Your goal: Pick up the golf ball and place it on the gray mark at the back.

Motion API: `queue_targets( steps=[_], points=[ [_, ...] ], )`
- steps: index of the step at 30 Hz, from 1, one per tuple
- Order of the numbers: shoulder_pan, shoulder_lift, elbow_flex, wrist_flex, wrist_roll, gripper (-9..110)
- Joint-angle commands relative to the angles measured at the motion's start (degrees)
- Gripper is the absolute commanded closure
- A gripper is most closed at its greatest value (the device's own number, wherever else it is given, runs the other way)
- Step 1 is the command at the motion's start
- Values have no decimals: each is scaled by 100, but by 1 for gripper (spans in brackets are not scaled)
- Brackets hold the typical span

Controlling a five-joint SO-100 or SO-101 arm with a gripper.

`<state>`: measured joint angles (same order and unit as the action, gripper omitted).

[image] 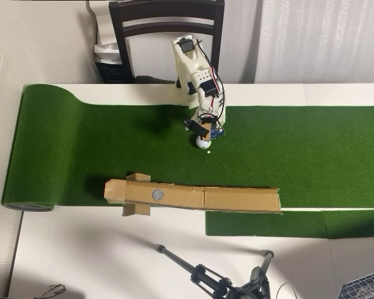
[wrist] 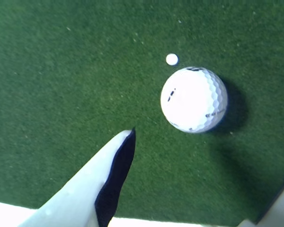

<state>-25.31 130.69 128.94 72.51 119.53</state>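
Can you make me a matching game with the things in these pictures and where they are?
Things:
1. golf ball
2. gray mark
3. chair
4. tiny white dot

Places:
A. behind the arm's base, top of the overhead view
B. on the green turf, right beside the ball
C. on the brown cardboard strip
D. on the green turf, under the gripper

Pairs: 1-D, 2-C, 3-A, 4-B

The pincer [image: 204, 138] hangs over the golf ball [image: 203, 143], well apart from the gray mark [image: 156, 195].
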Motion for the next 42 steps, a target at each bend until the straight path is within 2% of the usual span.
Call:
queue_targets(
  steps=[1,29,34,42],
  points=[
    [44,18,-650,-97,44,50],
    [246,-1266,-580,-756,70,50],
    [229,-1485,-580,-1195,70,50],
    [211,-1802,-976,-1222,70,50]
  ],
)
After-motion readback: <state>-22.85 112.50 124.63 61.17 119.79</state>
